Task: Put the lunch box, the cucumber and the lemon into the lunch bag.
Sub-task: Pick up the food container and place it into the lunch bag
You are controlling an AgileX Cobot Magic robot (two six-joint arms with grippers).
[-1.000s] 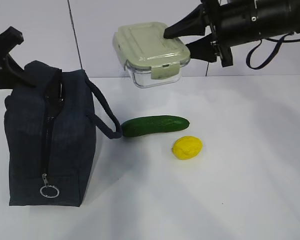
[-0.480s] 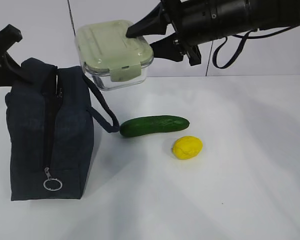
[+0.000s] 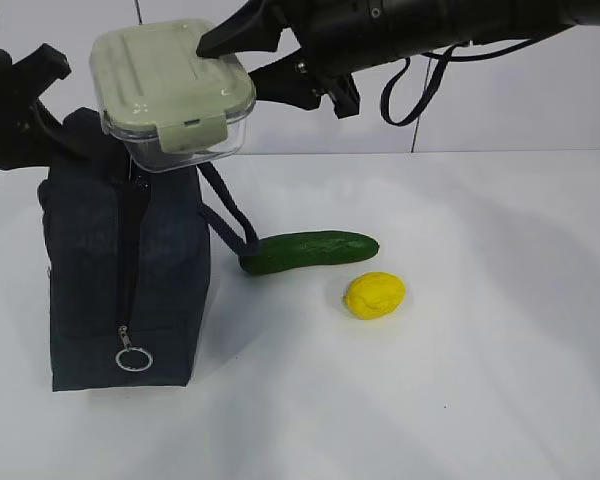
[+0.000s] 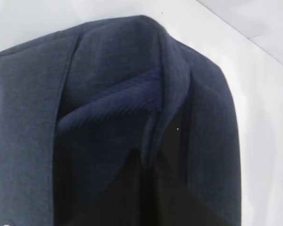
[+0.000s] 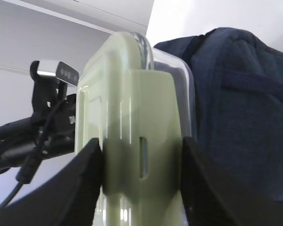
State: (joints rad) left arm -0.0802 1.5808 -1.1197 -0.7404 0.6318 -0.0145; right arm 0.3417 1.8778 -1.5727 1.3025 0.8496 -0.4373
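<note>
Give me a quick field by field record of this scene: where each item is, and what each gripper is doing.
lunch box: held in the air by the right gripper, above the top of the lunch bag; lid on
lunch bag: upright on the white table, at the left; ring pull low on its front
cucumber: lying on the table, right of the bag
lemon: on the table, in front of the cucumber's right end, apart from it
left gripper: at the bag's top; fingers not visible
</note>
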